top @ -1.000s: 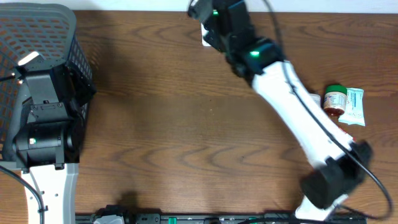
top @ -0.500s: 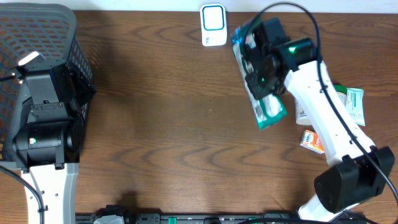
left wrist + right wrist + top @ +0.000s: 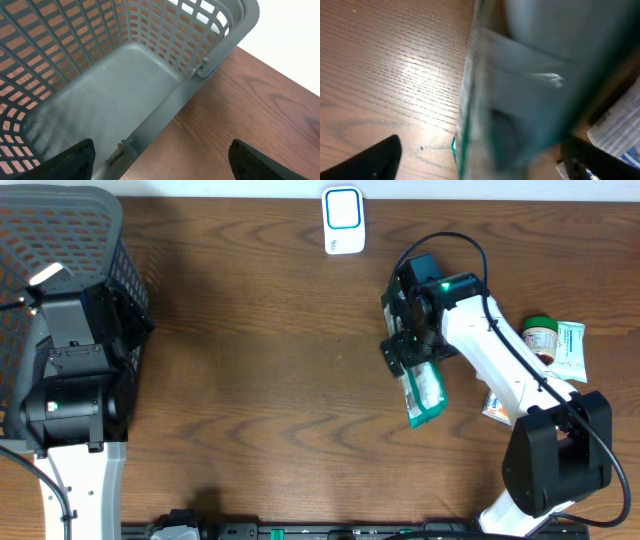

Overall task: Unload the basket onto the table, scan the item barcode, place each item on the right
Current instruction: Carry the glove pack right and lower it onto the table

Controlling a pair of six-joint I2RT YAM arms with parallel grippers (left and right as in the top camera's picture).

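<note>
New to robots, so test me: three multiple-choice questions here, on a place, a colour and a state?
1. Where is the white-and-blue scanner? A) far edge of the table B) in a basket C) on the floor
2. What colour is the largest pouch? A) red B) teal C) yellow
3. How is the left end effector? A) open, empty B) shut on a can C) shut on a pouch
Answers: A, it stands at the far edge; B, its wrapping is teal; A, it gapes wide over the basket.

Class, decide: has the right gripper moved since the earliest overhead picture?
Yes. The right gripper has moved away from the scanner, toward the robot's base and rightward.
</note>
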